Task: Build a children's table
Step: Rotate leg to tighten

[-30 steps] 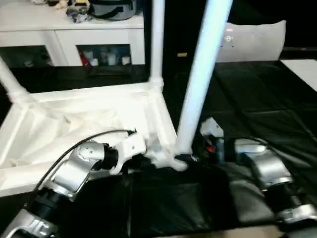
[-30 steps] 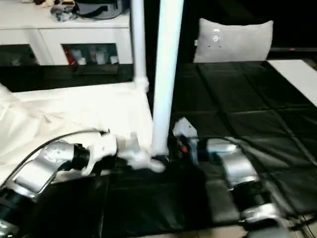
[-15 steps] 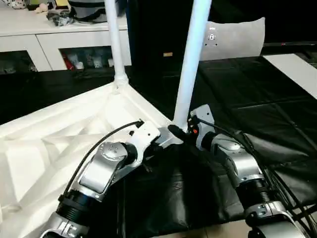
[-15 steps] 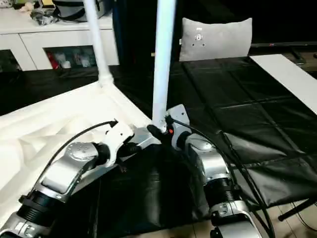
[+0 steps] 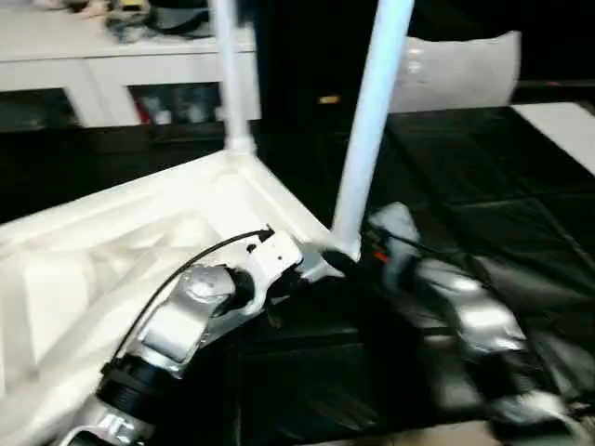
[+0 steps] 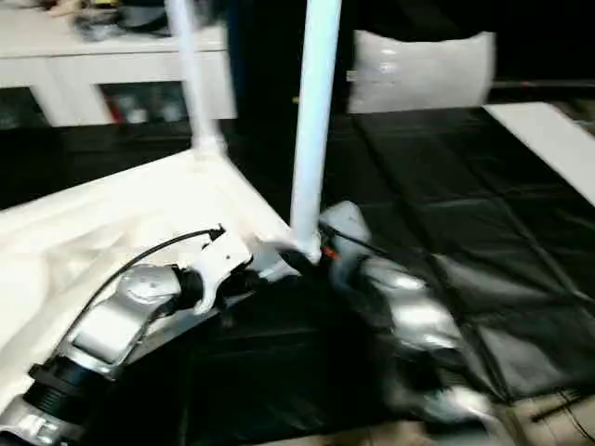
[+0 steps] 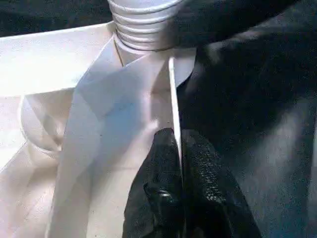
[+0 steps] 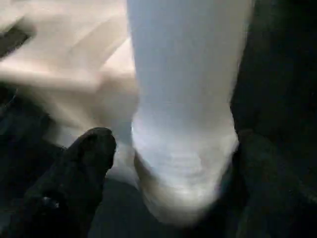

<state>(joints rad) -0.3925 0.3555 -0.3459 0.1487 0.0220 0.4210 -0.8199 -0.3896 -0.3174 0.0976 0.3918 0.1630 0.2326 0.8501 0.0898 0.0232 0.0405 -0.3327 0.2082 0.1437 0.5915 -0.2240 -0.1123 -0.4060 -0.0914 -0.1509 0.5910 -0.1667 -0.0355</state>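
The white tabletop (image 5: 121, 251) lies underside up across the left half of the frame, ribs showing, on a black padded surface (image 5: 465, 195). Two white legs stand in its corner sockets: the rear leg (image 5: 232, 74) at upper centre-left, the near leg (image 5: 367, 139) at centre, leaning slightly right.

The left claw (image 7: 177, 163) is pinched shut on the thin rim of the tabletop, just below the near leg's ribbed base.

The right claw (image 8: 171, 148) stands wide, its fingers (image 8: 91, 148) on either side of the near leg's base without gripping it.

A grey cushion (image 5: 460, 70) sits at upper right; a white cabinet (image 5: 112, 74) at upper left.
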